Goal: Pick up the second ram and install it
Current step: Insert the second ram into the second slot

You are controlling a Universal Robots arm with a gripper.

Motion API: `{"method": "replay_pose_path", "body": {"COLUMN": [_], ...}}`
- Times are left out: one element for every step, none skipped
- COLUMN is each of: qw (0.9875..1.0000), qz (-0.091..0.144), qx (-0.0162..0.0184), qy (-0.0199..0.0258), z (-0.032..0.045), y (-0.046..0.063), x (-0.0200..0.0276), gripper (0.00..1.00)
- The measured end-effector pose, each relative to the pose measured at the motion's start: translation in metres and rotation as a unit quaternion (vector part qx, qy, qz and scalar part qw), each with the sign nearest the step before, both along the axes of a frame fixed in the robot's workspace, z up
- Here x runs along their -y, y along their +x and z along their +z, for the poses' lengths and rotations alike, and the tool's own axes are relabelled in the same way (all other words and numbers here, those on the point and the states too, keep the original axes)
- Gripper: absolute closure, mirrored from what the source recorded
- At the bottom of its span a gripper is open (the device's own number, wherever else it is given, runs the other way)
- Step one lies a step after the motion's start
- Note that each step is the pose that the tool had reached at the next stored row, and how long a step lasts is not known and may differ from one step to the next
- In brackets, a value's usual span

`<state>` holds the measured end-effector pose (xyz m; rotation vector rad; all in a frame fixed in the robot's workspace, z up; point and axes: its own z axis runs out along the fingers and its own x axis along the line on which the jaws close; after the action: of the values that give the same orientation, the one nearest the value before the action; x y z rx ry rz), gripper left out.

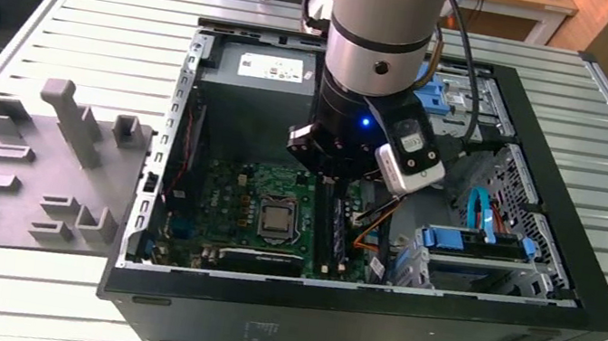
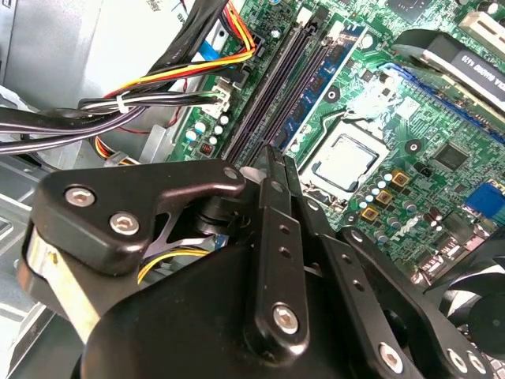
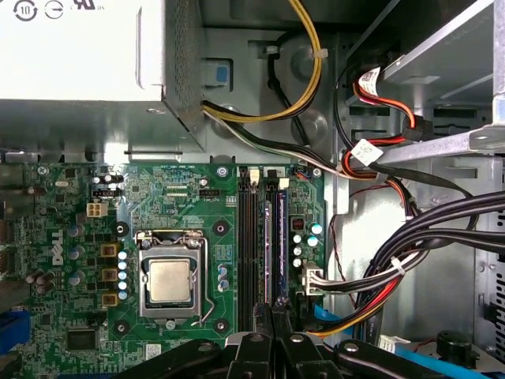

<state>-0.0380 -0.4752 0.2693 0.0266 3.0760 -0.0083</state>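
**Gripper down over the memory slots**

Inside the open computer case (image 1: 377, 327) on the bench (image 1: 122, 9), the gripper (image 1: 334, 175) hangs low over the slots (image 3: 249, 237). Its fingers (image 2: 274, 197) are drawn together; whether they pinch anything, I can't tell. A ram stick (image 3: 281, 237) stands seated on the exterior view's right of the processor (image 3: 170, 282), close to the gripper's tip.

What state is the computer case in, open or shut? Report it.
Open: the computer case lies with no side panel, its motherboard exposed.
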Motion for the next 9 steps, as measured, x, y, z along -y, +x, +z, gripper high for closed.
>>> {"method": "replay_pose_path", "body": {"qw": [1.0, 1.0, 1.0, 1.0, 1.0, 1.0, 1.0, 1.0, 1.0], "qz": [0.0, 0.0, 0.0, 0.0, 0.0, 0.0, 0.0, 0.0, 0.0], "qx": [0.0, 0.0, 0.0, 0.0, 0.0, 0.0001, 0.0001, 0.0, 0.0], "qy": [0.0, 0.0, 0.0, 0.0, 0.0, 0.0003, 0.0002, 0.0001, 0.0], "z": [0.0, 0.0, -0.0001, -0.0001, -0.0002, -0.0012, -0.0023, -0.0068, -0.0077], "y": [0.0, 0.0, 0.0, 0.0, 0.0, 0.0, 0.0, 0.0, 0.0], "x": [0.0, 0.0, 0.0, 0.0, 0.0, 0.0, 0.0, 0.0, 0.0], "gripper": [0.88, 0.88, 0.88, 0.88, 0.88, 0.88, 0.88, 0.88, 0.88]}}
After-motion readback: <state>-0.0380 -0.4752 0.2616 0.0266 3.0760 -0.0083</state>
